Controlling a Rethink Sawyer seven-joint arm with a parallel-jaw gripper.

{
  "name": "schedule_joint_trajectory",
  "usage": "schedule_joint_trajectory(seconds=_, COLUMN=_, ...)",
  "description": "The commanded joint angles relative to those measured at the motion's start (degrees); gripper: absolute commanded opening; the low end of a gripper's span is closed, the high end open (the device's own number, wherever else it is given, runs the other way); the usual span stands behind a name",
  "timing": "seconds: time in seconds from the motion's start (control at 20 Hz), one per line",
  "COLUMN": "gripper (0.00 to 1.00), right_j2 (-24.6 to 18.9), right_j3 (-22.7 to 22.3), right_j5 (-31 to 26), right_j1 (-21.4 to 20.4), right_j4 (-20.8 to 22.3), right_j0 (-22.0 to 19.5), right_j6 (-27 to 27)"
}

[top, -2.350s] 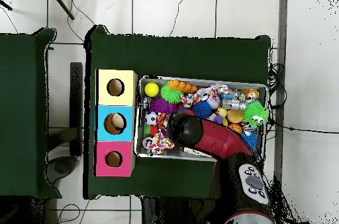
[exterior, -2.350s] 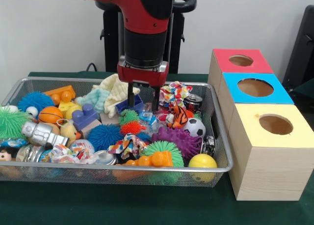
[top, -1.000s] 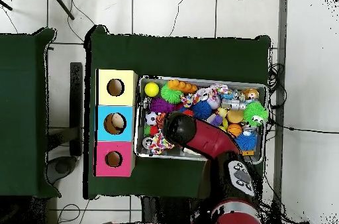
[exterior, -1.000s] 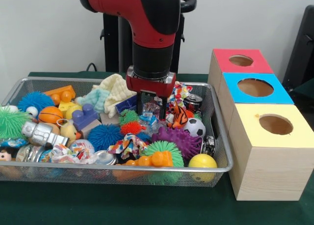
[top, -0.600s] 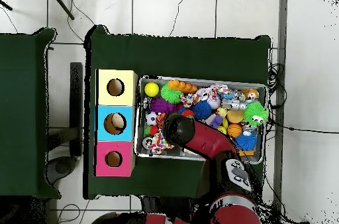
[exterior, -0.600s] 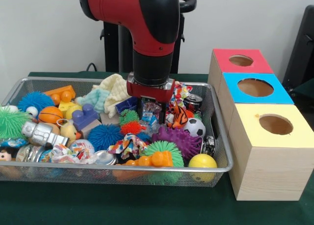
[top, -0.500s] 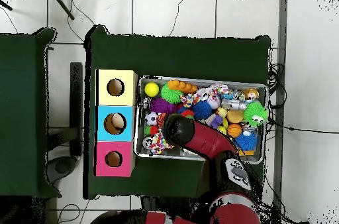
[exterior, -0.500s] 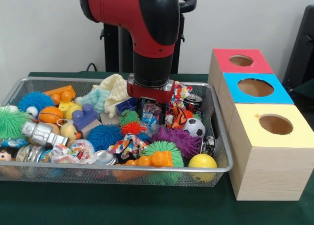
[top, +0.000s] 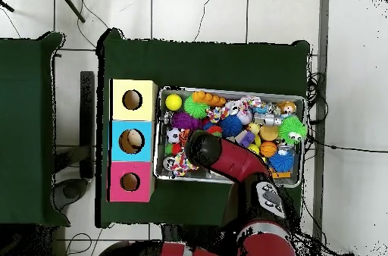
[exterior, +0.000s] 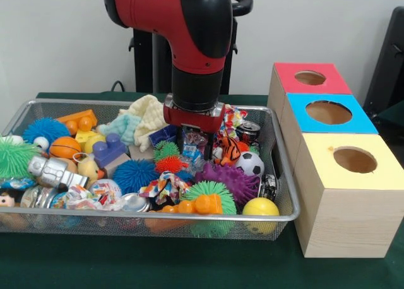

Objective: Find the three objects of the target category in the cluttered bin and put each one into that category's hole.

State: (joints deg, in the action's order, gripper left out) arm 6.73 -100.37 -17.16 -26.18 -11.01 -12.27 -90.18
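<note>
Wire-mesh bin [exterior: 278, 216]: front view shows the end effector [exterior: 194, 142] open over a crinkly wrapped packet [exterior: 192, 147]; overhead, the arm [top: 227, 158] hides both.

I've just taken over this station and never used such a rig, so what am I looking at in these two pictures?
One picture faces the robot across the table; the other looks straight down, robot base at the bottom. The red and black arm reaches into a wide silver wire-mesh basket crammed with toys: spiky rubber balls, a yellow ball, a small soccer ball. Its end effector sits low among crinkly packets at mid-basket; it is open, not gripping anything. Beside the basket stand three wooden boxes with round holes, topped red, blue and yellow.
</note>
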Motion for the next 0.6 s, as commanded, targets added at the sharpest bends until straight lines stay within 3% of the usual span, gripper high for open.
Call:
schedule_joint_trajectory(seconds=0.05, gripper=1.0, right_j2=-0.4, right_j3=2.19, right_j5=5.06, right_j1=5.73, right_j4=-1.46, right_j0=-0.44, right_j6=-12.87)
schedule_joint_trajectory(seconds=0.6, gripper=1.0, right_j2=-2.07, right_j3=5.88, right_j5=9.19, right_j1=12.97, right_j4=-1.06, right_j0=-1.71, right_j6=-11.91)
